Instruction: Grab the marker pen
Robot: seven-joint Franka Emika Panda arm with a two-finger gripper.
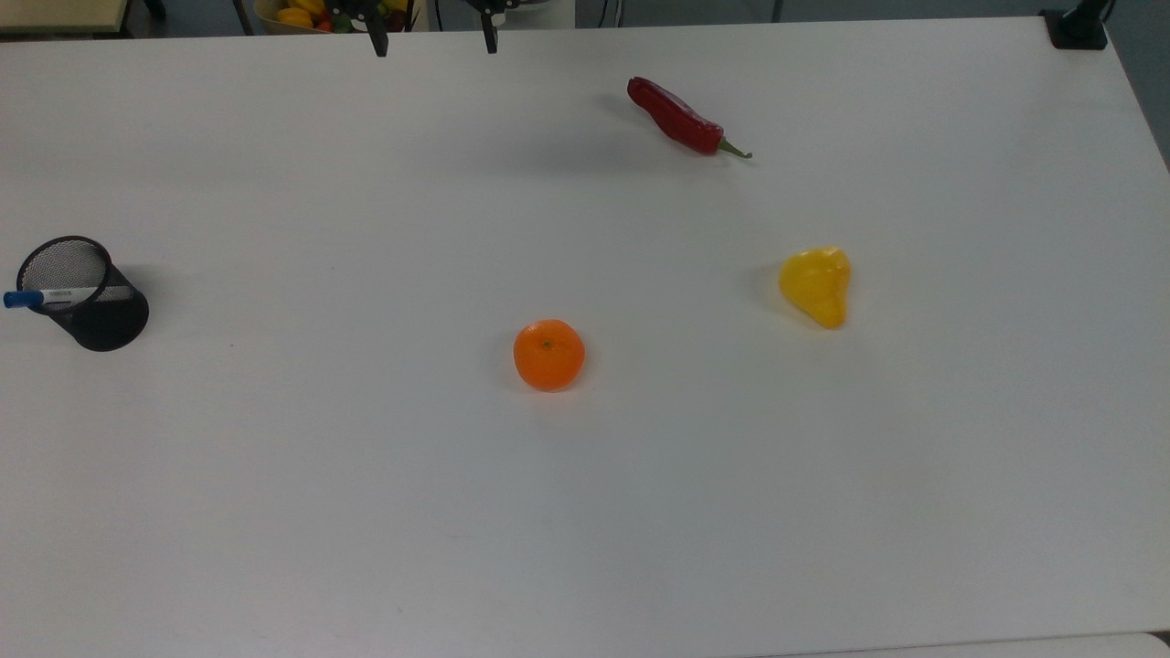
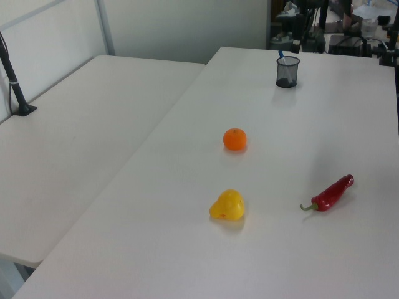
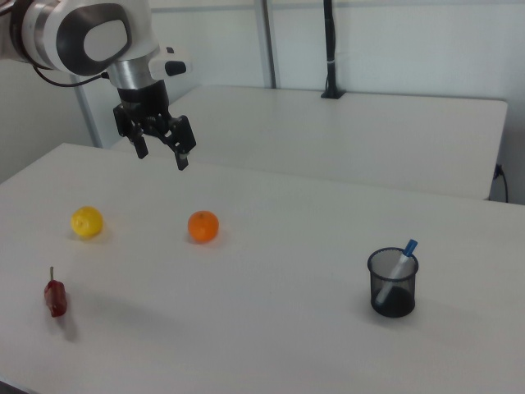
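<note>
Your gripper [image 3: 162,153] hangs wide open above the table [image 1: 585,512] — marker pen [image 3: 402,258] sits well apart, in the mesh cup [image 3: 392,287].

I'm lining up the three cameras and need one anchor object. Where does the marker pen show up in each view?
Top view: the marker pen is at the far left, leaning over the rim of the black mesh cup, blue cap outward.
Left view: far end of the table, upper right, its blue tip sticking up from the cup.
Right view: lower right, slanted in the cup.
Shared landmark: the orange, mid-table in all three.
</note>
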